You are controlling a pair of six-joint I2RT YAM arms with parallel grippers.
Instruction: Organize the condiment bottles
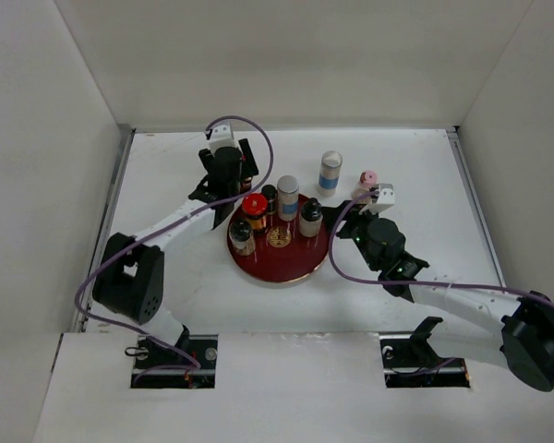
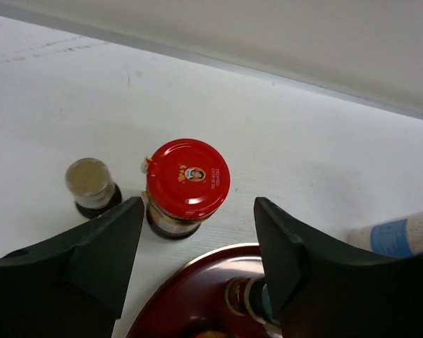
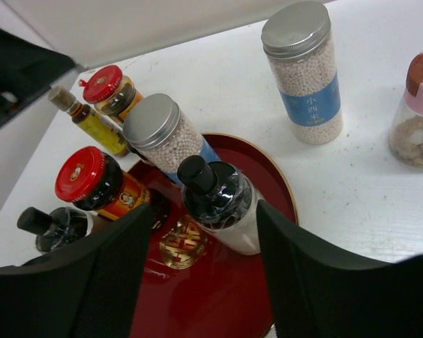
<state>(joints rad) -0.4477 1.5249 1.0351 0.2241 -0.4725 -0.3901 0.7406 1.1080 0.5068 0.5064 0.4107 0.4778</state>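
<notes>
Five bottles stand on the plate. Behind it, on the tabletop, stand a left pair and a right pair.

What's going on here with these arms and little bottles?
Two robot arms are organizing condiment bottles. Several stand on the dark red plate. The left gripper, open and empty, hovers by a red-lidded jar on the table beside the plate. The right gripper, also open, faces a black-capped bottle on the plate. A blue-labelled cylinder and pink-capped jar sit off it.
</notes>
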